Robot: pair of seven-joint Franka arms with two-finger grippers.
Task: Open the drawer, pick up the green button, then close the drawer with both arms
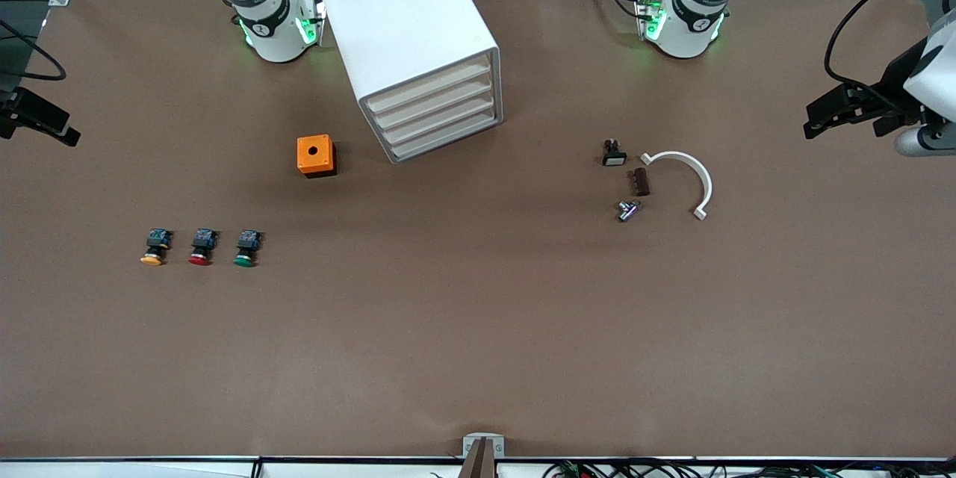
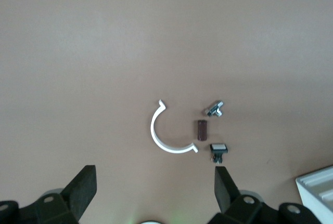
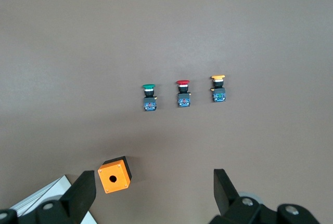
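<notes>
Overall: nothing is held, and both arms are kept waiting, high over the table [image 1: 478, 358].
Cabinet [image 1: 407, 22]: set near the arm bases, between them, turned at an angle; four stacked drawers are shown on its front.
Drawer [image 1: 448, 136]: the lowest of the four, seen pushed in flush with the three above it.
Button [image 1: 246, 247]: the green-capped one, laid on its side on the table toward the right arm's end, nearer the front camera than the cabinet; it is the one of a row of three closest to the table's middle.
Red button [image 1: 201, 246]: placed just beside the green one, in the row's middle.
Yellow button [image 1: 154, 246]: placed at the row's outer end.
Orange box [image 1: 316, 155]: set beside the cabinet, a round hole seen in its top.
White arc [image 1: 683, 181]: laid toward the left arm's end, with three small parts [image 1: 631, 181] close beside it.
Left gripper [image 2: 155, 193]: jaws spread wide, empty, hung over the arc and small parts.
Right gripper [image 3: 155, 195]: jaws spread wide, empty, hung over the orange box and the three buttons.
</notes>
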